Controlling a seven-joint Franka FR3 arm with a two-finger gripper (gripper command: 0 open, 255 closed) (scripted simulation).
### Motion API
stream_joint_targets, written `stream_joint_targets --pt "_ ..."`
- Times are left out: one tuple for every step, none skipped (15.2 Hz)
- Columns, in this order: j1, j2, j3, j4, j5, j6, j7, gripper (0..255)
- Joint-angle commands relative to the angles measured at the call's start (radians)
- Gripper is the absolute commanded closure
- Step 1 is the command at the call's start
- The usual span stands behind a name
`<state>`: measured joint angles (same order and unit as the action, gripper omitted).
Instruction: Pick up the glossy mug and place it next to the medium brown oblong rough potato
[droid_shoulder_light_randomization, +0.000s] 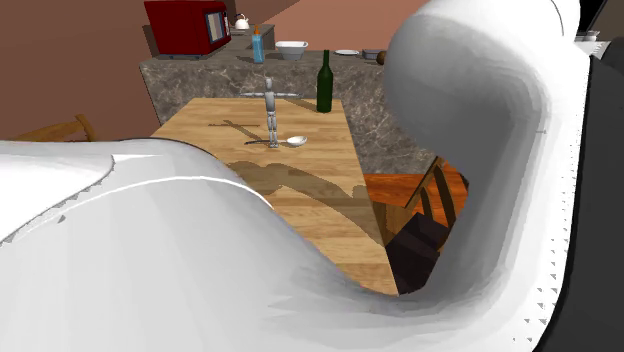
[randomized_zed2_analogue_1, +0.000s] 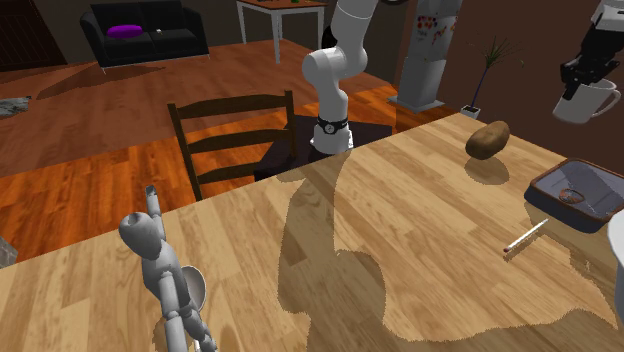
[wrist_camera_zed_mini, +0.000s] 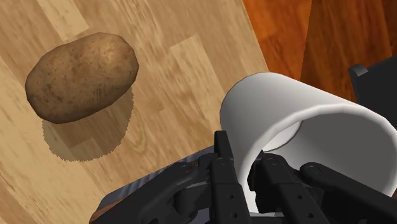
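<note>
The black claw is clamped on the wall of the one glossy white mug, one finger inside the rim and one outside, holding it in the air. The single brown, rough, oblong potato lies on the wooden worktop below, off to one side of the mug. Lowering the mug beside the potato's long flank looks right.

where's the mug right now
The white mug is clasped in the tool, held in the air at the second exterior view's right edge, up and right of the potato.
</note>
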<state>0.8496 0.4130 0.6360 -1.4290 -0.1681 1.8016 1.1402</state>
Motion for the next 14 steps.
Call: stream_joint_targets --pt "-0.004 -0.002 -0.001 -0.032 0.000 0.031 0.000 255" --pt "-0.006 -0.001 -0.001 -0.045 -0.001 0.044 0.001 255" --pt "-0.007 0.000 -0.002 -0.057 -0.002 0.057 0.001 255" --pt "-0.008 0.002 -0.003 -0.069 -0.003 0.069 0.001 255" --pt "-0.009 0.003 -0.004 -0.080 -0.004 0.082 0.002 255" --pt "-0.009 0.005 -0.005 -0.091 -0.006 0.095 0.002 255" --pt "-0.010 0.007 -0.006 -0.102 -0.007 0.107 0.003 255" --pt "-0.010 0.010 -0.007 -0.112 -0.009 0.119 0.004 255" --pt "-0.011 0.012 -0.008 -0.122 -0.011 0.132 0.004 255" --pt "-0.011 0.015 -0.009 -0.132 -0.013 0.144 0.005 255" --pt "-0.011 0.018 -0.010 -0.142 -0.015 0.156 0.006 255" --pt "-0.011 0.021 -0.012 -0.151 -0.017 0.168 0.007 255" --pt "-0.011 0.025 -0.013 -0.160 -0.020 0.179 0.008 255" --pt "-0.011 0.029 -0.014 -0.168 -0.022 0.191 0.009 255"
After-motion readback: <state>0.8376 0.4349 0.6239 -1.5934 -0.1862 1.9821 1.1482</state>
